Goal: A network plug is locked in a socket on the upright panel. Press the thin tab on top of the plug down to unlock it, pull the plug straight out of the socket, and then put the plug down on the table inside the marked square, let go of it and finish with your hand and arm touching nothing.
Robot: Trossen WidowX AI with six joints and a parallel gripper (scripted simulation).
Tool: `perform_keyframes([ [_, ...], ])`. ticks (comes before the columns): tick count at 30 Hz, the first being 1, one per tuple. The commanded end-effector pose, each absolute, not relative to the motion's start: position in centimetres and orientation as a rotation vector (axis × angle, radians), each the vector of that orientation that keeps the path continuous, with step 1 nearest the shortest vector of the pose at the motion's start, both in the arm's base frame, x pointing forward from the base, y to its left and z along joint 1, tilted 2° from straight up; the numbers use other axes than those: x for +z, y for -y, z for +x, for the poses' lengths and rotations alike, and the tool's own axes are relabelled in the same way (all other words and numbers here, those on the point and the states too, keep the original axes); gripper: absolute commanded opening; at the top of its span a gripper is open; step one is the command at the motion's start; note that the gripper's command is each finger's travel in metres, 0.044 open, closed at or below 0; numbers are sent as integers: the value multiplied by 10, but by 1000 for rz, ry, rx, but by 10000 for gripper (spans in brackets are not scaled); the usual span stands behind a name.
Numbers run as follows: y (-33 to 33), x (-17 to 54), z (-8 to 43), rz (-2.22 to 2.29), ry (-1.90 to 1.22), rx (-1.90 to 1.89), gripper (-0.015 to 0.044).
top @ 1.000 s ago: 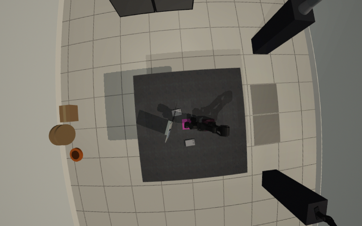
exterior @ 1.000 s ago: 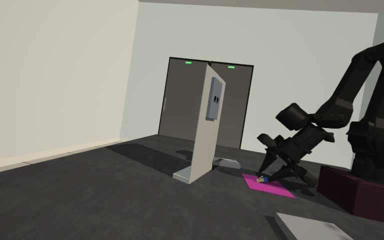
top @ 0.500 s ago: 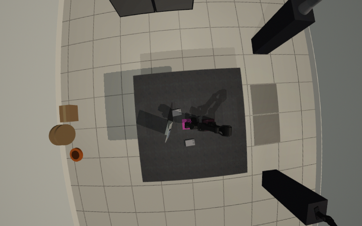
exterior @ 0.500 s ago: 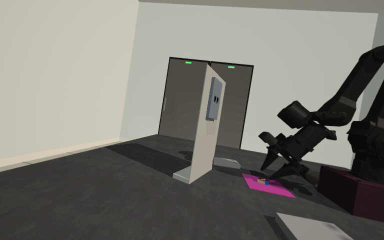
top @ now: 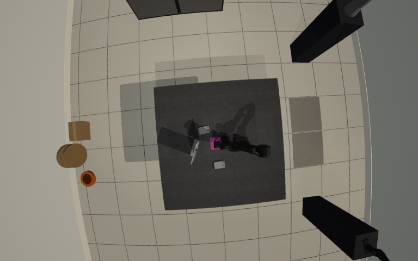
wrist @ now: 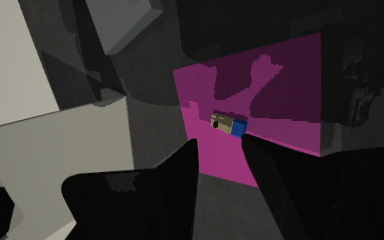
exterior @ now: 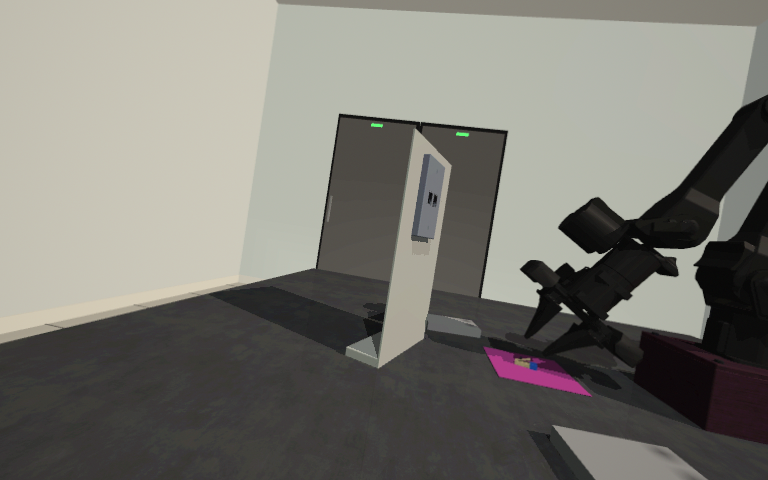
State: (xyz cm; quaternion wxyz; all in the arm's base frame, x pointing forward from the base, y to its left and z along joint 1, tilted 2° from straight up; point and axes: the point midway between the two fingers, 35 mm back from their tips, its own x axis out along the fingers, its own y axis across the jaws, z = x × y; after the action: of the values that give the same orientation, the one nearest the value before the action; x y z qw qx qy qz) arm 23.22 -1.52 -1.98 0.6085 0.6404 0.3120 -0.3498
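Note:
The plug, a small beige body with a blue end, (exterior: 522, 362) (wrist: 223, 123) lies on the magenta marked square (exterior: 509, 373) (wrist: 220, 165) (top: 213, 146), inside its edges. My gripper (exterior: 536, 345) (wrist: 219, 142) is open, with nothing between its fingers. Its fingertips are above the square, a little above the plug and close to it; the wrist view shows the plug just beyond the tips. The upright panel (exterior: 404, 294) (top: 194, 153) carries a blue-grey plate (exterior: 421, 217) with two dark socket openings (exterior: 432, 199), and no plug shows in them. The top view shows the arm covering the plug.
A flat pale block (top: 203, 129) (exterior: 451, 324) (wrist: 122, 25) lies by the panel's far end. Another pale block (top: 219, 165) (exterior: 617, 452) lies on the other side of the square. The arm stands by a dark red box (exterior: 671, 382).

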Motion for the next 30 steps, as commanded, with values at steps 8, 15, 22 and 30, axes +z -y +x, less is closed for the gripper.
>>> perform_keyframes([
  [8, 14, -16, 229, 1478, -727, -806, 156],
  [15, 15, -9, 231, 1478, -727, -805, 156],
  [22, 15, -2, 233, 1478, -727, -805, 156],
  [30, 15, 7, 234, 1478, -727, -805, 156],
])
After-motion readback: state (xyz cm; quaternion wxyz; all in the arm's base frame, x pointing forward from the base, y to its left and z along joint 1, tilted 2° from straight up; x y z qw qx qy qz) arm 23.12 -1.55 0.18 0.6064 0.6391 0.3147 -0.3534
